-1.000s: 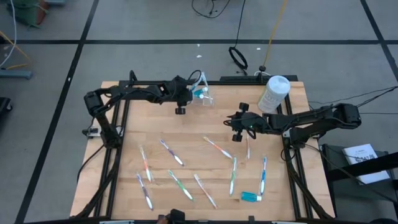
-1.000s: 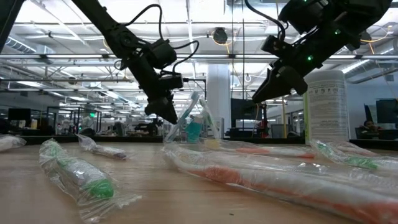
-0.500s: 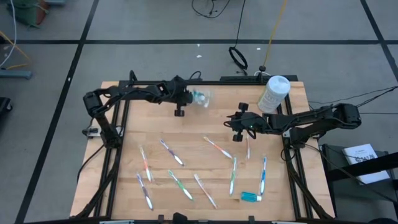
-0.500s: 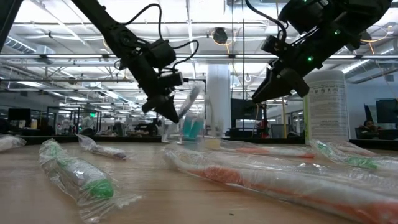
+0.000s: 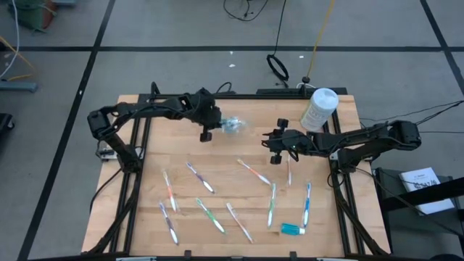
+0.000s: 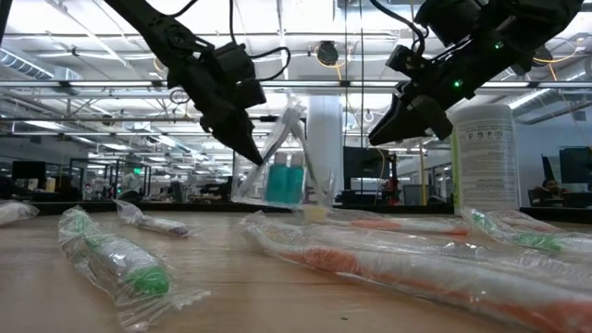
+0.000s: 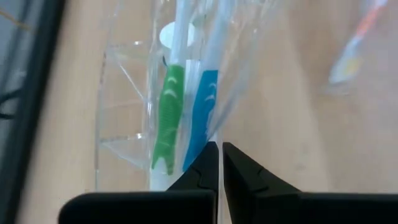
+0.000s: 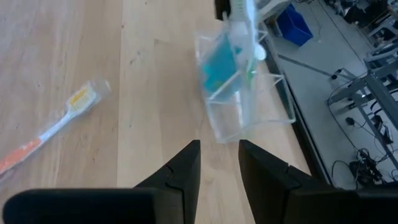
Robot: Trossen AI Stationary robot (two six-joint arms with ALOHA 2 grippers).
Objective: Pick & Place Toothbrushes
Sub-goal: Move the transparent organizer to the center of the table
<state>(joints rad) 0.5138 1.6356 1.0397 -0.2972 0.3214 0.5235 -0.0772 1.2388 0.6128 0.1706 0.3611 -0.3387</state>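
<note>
Two toothbrushes [image 7: 186, 112], green and blue handled, stand wrapped in a clear holder [image 5: 232, 125] at the table's far side; it looks tilted, likely dragged by the left gripper [image 5: 208, 125], jaws pinched nearly shut on the wrapping. Nine or so more toothbrushes [image 5: 253, 172] lie scattered nearer, waiting. Right gripper [image 5: 274, 142] hovers just beside the holder, fingers parted and empty, probably waiting.

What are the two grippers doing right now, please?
Left gripper: shut on the wrap of a toothbrush standing in the clear holder.
Right gripper: open, empty, above the table.
</note>
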